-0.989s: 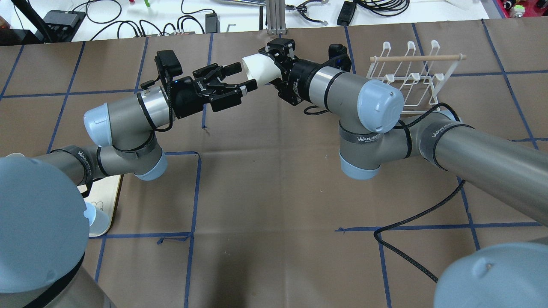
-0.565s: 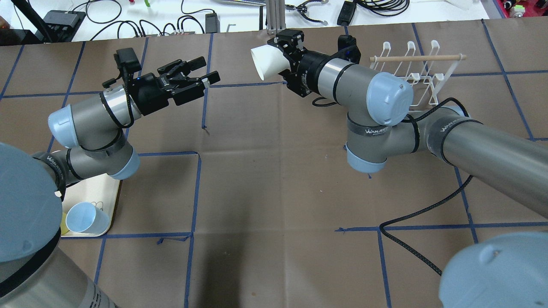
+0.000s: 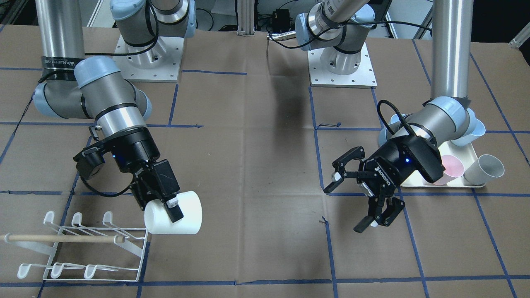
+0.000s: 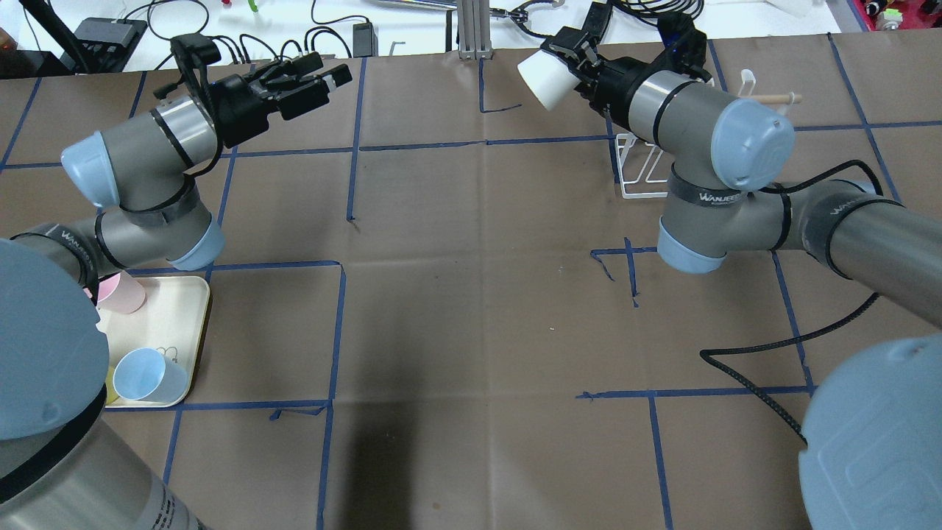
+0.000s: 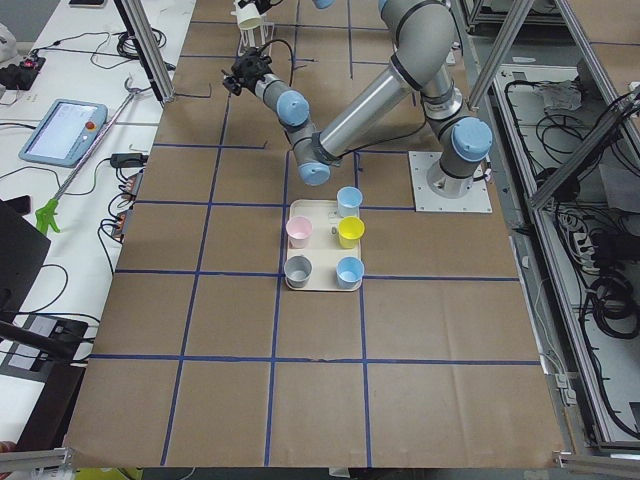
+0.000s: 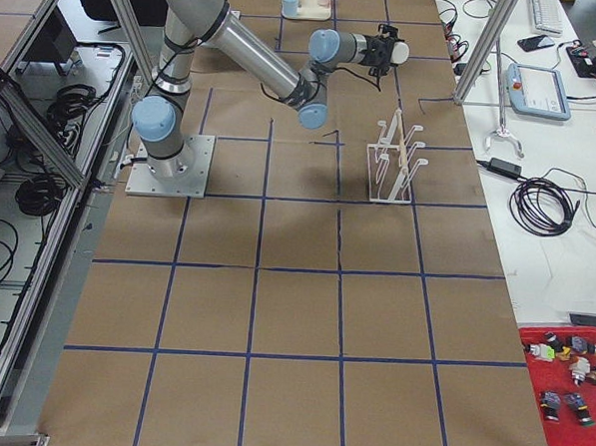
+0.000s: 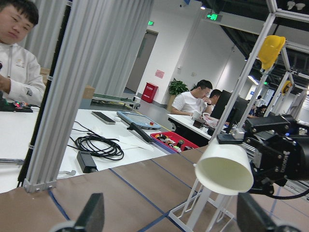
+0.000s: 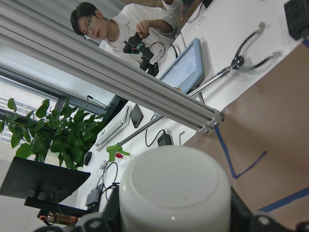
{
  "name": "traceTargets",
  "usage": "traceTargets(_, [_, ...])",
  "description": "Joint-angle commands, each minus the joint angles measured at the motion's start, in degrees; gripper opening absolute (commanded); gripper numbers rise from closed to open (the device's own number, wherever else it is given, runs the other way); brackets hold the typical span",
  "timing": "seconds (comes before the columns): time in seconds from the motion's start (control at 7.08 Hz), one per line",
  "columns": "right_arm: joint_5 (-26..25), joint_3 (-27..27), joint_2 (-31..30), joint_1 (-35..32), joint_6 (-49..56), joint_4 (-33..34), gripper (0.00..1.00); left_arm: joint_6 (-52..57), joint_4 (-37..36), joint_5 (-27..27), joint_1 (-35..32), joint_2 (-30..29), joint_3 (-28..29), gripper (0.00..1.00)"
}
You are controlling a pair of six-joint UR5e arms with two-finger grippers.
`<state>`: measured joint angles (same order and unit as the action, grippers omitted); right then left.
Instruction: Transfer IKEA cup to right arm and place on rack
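The right hand [image 3: 167,212] clamps the white plastic cup [image 3: 184,215] on its side, above the brown paper-covered tabletop [image 3: 256,165], just beside the white wire rack [image 3: 62,238]. The left hand [image 3: 343,209] hangs spread, empty, well apart.

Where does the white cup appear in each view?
Front-facing: lower left, cup beside the rack.
Overhead: top, right of centre.
Exterior left: top edge, tiny.
Exterior right: too small to tell.
Left wrist: right of centre.
Right wrist: bottom centre.
Landmark: the rack.
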<state>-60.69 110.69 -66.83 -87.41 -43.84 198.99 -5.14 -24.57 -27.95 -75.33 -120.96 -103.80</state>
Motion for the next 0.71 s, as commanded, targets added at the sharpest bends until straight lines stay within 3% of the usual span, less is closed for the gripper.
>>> traceTargets(0.0, [-0.7,-0.3,-0.1,4.3,28.2,0.1,0.45,0.6,15.3,-18.8,-5.2,0.8,6.8,0.96])
traceTargets(0.28, [-0.9,-2.3,0.5,8.4,43.8,0.4,0.44,0.6,35.6,-35.6,-10.3,5.6,9.0,0.96])
traceTargets(0.56, [-4.1,-6.5,4.4,8.8,53.4,-0.7,0.46,0.6,63.5,-49.5,-13.2,13.2,10.5,0.98])
